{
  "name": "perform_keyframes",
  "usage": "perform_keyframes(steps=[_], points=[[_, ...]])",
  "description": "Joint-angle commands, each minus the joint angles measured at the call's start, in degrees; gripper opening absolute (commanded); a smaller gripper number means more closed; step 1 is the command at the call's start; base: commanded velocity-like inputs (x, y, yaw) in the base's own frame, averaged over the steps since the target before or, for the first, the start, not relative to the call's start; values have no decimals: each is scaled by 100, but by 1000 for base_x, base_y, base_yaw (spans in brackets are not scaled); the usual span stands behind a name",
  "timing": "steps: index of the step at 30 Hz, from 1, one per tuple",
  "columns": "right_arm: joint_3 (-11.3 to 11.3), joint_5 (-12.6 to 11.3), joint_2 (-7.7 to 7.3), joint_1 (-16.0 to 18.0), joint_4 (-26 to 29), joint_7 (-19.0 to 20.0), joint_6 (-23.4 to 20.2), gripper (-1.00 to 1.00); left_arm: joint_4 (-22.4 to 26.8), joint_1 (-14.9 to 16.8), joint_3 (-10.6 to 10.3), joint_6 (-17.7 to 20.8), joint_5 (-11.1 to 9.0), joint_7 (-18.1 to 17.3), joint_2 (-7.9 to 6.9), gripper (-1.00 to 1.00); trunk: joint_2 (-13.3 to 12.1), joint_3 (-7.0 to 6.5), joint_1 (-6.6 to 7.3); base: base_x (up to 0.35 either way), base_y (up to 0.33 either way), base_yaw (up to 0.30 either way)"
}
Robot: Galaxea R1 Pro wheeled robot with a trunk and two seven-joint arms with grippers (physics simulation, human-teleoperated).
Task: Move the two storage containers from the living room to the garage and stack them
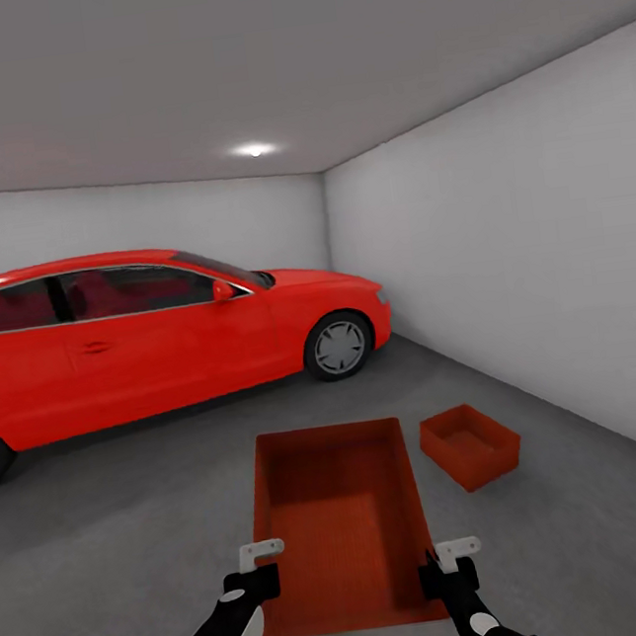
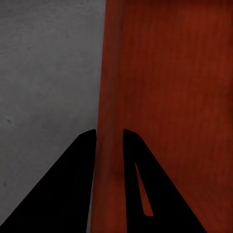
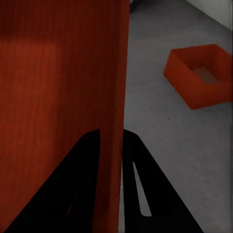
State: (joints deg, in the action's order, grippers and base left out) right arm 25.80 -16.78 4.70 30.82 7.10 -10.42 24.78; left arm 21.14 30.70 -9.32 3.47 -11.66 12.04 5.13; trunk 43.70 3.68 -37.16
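You're in the garage: one container sits on the floor at right of center; both end effectors, left and right, clamp the second container, unstacked.

A ceiling light is seen lit, set in the ceiling above the far wall.
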Motion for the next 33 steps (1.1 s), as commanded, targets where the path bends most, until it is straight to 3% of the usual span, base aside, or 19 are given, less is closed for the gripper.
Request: perform_keyframes(steps=[1, 33], points=[[-75, -63, -15, 12, 2, -384, 458, -100, -13, -2, -70, 35, -70, 88, -56, -100, 8, 10, -5, 319, 184, -285], [-75, -62, -22, 12, 2, -381, 458, -100, -22, -2, -70, 31, -82, 79, -65, -100, 8, 10, -5, 318, 183, -285]])
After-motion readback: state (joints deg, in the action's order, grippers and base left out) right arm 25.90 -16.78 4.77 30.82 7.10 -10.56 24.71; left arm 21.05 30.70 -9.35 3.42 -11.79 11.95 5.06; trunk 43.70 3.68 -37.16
